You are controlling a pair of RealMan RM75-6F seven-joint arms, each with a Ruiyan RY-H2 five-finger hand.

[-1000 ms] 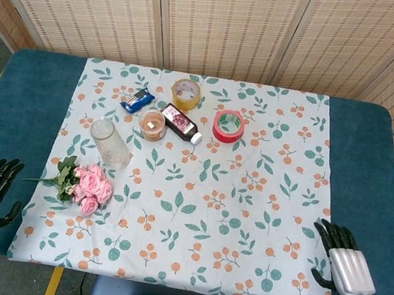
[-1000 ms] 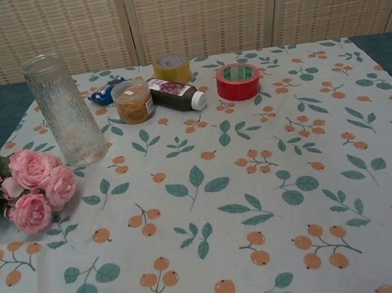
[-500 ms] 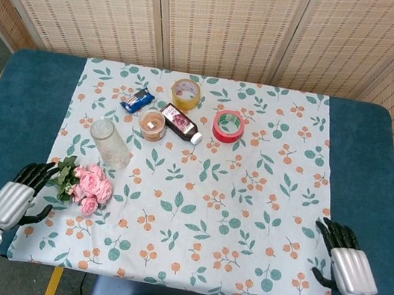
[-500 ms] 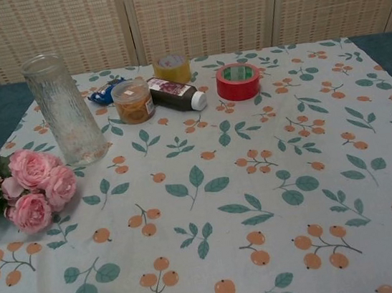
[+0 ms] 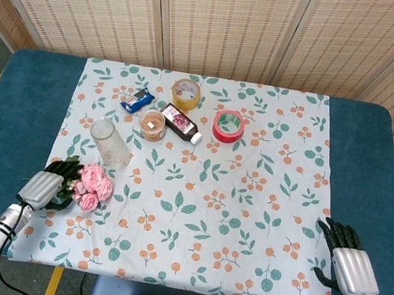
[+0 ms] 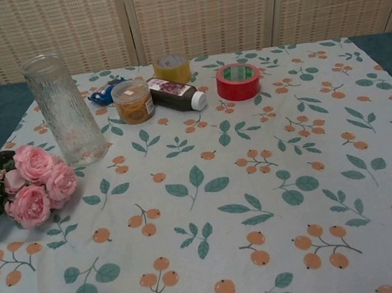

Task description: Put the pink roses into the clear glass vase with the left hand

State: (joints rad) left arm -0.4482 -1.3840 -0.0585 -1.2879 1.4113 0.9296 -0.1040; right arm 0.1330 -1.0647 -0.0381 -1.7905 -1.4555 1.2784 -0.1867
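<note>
Roses (image 5: pixel 92 184), pink and bunched with green leaves, lie flat on the surface (image 5: pixel 378 148) just in front of the clear glass vase (image 5: pixel 110 143), which stands upright and empty. The left robot hand (image 5: pixel 45 186) sits at the stem end of the bunch, on the side away from the vase, its dark fingers curled around the leaves; whether it grips the stems firmly cannot be told. The right robot hand (image 5: pixel 347 265) rests far from the vase at the opposite near corner, fingers apart, holding nothing. By my reading the task is at its start: grasp barely forming, with lifting, upending and lowering into the vase mouth all left.
</note>
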